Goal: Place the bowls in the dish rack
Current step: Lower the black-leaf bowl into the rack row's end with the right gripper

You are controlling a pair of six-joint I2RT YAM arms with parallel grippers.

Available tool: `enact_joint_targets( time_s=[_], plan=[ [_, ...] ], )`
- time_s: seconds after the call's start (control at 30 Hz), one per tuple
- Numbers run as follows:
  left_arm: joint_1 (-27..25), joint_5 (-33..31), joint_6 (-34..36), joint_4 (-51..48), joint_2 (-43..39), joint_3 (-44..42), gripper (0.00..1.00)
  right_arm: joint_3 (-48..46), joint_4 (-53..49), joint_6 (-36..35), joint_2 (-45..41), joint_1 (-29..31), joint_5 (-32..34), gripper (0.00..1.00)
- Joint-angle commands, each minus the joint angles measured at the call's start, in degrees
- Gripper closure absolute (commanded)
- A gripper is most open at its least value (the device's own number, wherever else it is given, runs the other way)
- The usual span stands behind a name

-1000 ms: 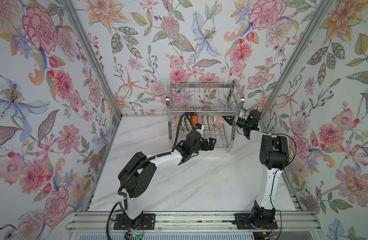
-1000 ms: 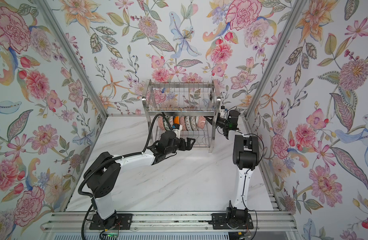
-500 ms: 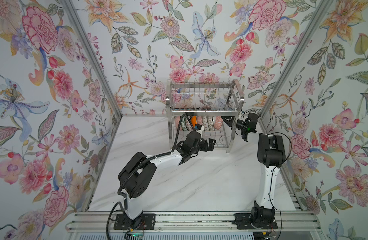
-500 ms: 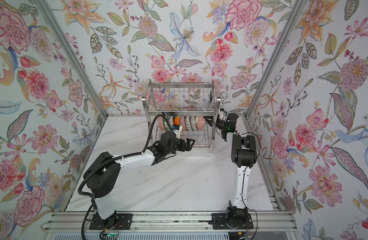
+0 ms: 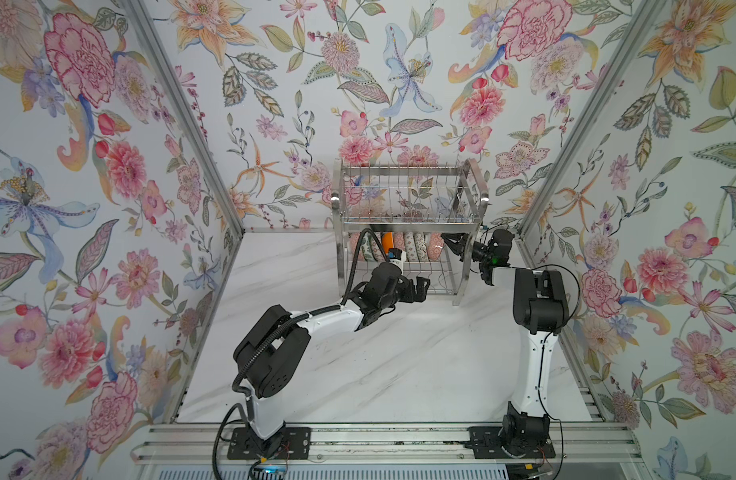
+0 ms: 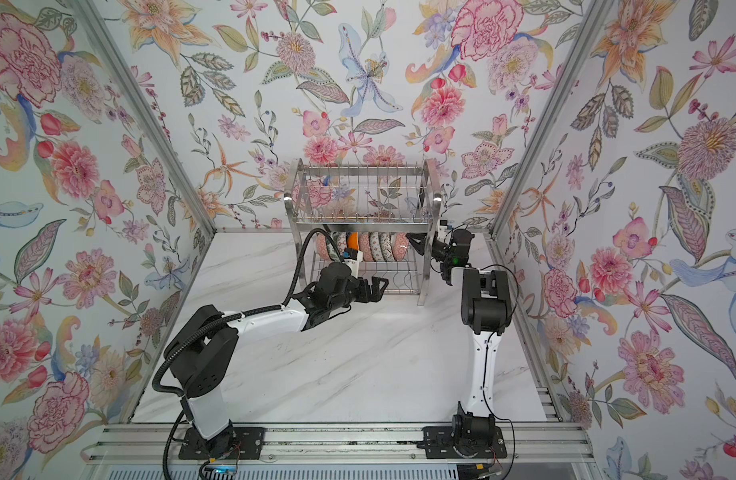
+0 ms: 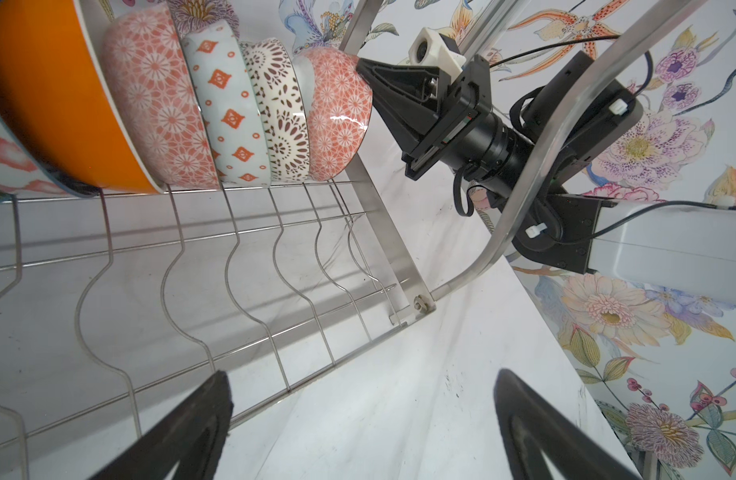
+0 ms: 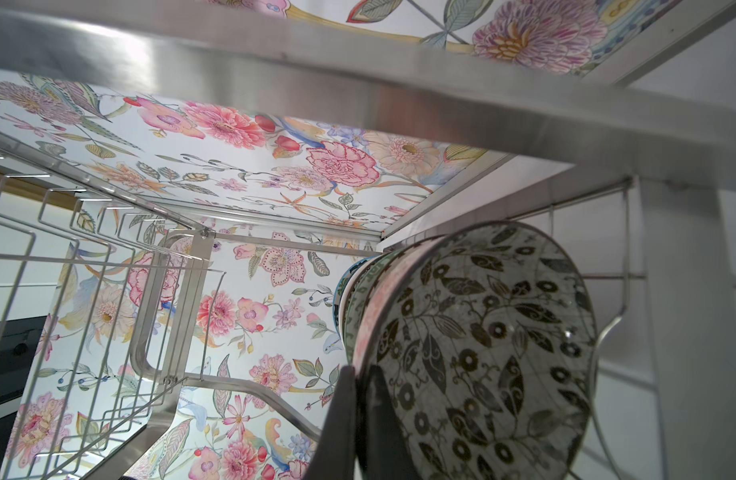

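Bowls (image 5: 414, 248) stand in dish rack (image 5: 399, 169); outstretched left gripper (image 5: 423, 288) gapes wide before it, closed right gripper (image 5: 445, 240) touches end bowl (image 7: 337, 108).

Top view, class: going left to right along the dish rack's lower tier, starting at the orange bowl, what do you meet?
orange bowl → pink lattice bowl → pale diamond-print bowl → brown-patterned bowl → coral bowl → right gripper, pinching its rim
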Motion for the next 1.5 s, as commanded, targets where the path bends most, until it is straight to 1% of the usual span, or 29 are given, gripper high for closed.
enact_joint_targets(
  time_s=[0.0, 0.1, 0.23, 0.33, 0.5, 0.63, 0.93, 1.2, 1.47],
  plan=[
    [-0.8, -1.1, 1.3, -0.6, -2.2, -1.0, 0.01, -0.2, 1.4, -2.2, 0.8, -0.3, 0.9, 1.00],
    [-0.8, -1.1, 1.3, -0.7, -2.2, -0.9, 0.01, -0.1, 0.5, -3.4, 0.6, -0.5, 1.0, 1.00],
    [-0.8, -1.1, 1.4, -0.8, -2.3, -1.0, 0.01, 0.0, -3.6, -7.2, -0.3, -0.5, 1.6, 1.00],
    [-0.8, -1.2, 1.4, -0.8, -2.3, -0.9, 0.01, 0.2, -8.9, -11.3, -1.4, -0.3, 2.3, 1.00],
    [-0.7, -1.1, 1.4, -0.8, -2.4, -1.1, 0.01, 0.6, -20.2, -20.9, -3.8, 0.4, 5.0, 1.00],
    [-0.8, -1.3, 1.4, -0.8, -2.5, -1.2, 0.01, 0.8, -24.2, -24.5, -4.6, 1.0, 6.0, 1.00],
    [-0.9, -1.4, 1.6, -0.9, -2.7, -1.3, 0.01, 1.3, -25.9, -25.7, -4.3, 2.1, 6.1, 1.00],
    [-0.9, -1.4, 1.6, -1.1, -2.8, -1.5, 0.01, 1.3, -27.3, -26.5, -5.1, 2.4, 6.3, 0.92],
    [-0.9, -1.4, 1.6, -0.9, -2.7, -1.6, 0.01, 0.6, -27.7, -27.0, -6.0, 2.7, 6.4, 0.87]
  ],
)
